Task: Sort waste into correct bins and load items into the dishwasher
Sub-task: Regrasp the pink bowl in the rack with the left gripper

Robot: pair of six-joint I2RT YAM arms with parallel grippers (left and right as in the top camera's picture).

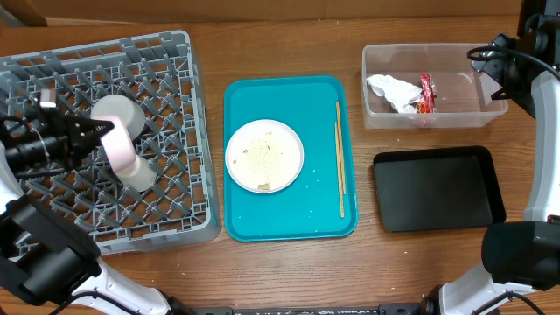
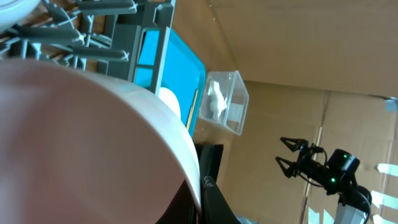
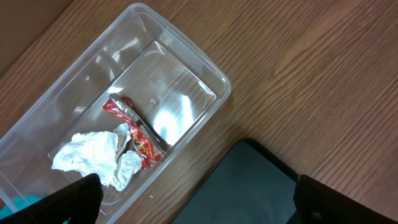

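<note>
wooden tabletop [image 1: 289,271] running edge to edge, brown cardboard [image 1: 262,10] along the far edge.

biggest thing first: one grey dish rack [image 1: 175,61], filling the left end of the table. over its middle is the left gripper [image 1: 101,131], fingers clamped on a whitish-pink bowl [image 1: 122,153] tipped up on edge above the lattice. in the left wrist view that bowl swallows most of the picture. there are pale round shapes bunched right there, and i cannot count cleanly how many bowls that makes.

next, one teal tray [image 1: 262,223], dead centre of the table, just beside the rack.

then one black tray [image 1: 437,188], toward the near right corner, nothing on it.

one clear tub [image 1: 455,87] at the far right corner, close beside the teal tray and just beyond the black one. the right gripper [image 3: 196,196] hangs over the tub's right end, fingers spread wide, nothing between them.

one round plate [image 1: 241,171] on the teal tray, left of its centre.

two chopsticks [image 1: 339,157], side by side along the tray's right rim, pointing far edge to near edge.

one crumpled white napkin [image 1: 392,90] in the tub's left half, one red wrapper [image 1: 426,92] touching it.

smallest: pale crumbs [image 1: 262,156] scattered on the plate, too many to count.
</note>
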